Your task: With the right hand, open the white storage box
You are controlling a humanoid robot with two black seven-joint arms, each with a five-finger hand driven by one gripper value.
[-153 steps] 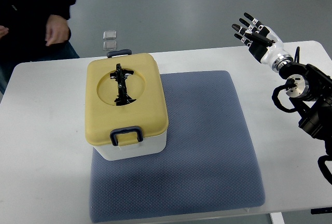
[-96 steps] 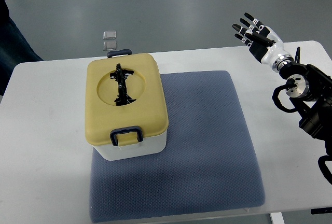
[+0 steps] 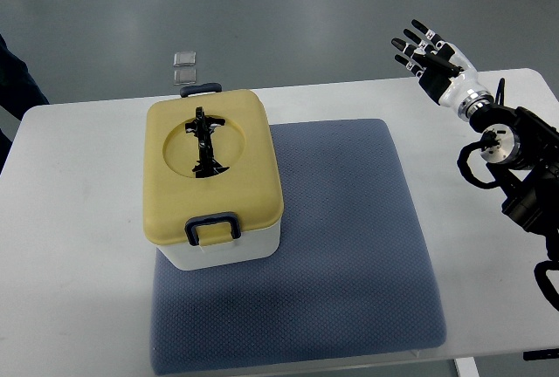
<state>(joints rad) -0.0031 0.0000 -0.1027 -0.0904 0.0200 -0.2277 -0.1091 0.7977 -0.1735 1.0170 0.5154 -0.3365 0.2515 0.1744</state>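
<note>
Nothing much has moved on the robot's side: the right hand [image 3: 430, 56] still hovers off the table's far right corner, fingers spread, holding nothing. Person at left has stepped away. Box [image 3: 212, 176], lid [image 3: 210, 167] shut, sits on the mat [image 3: 349, 246], untouched.

- No readable text, label, brand, number or sign anywhere in this view.
- The white storage box [image 3: 212, 185] with its yellow lid [image 3: 210, 163] carries no visible print.
- The right hand [image 3: 430, 58] shows black and white patches on its fingers, but no lettering can be made out.
</note>
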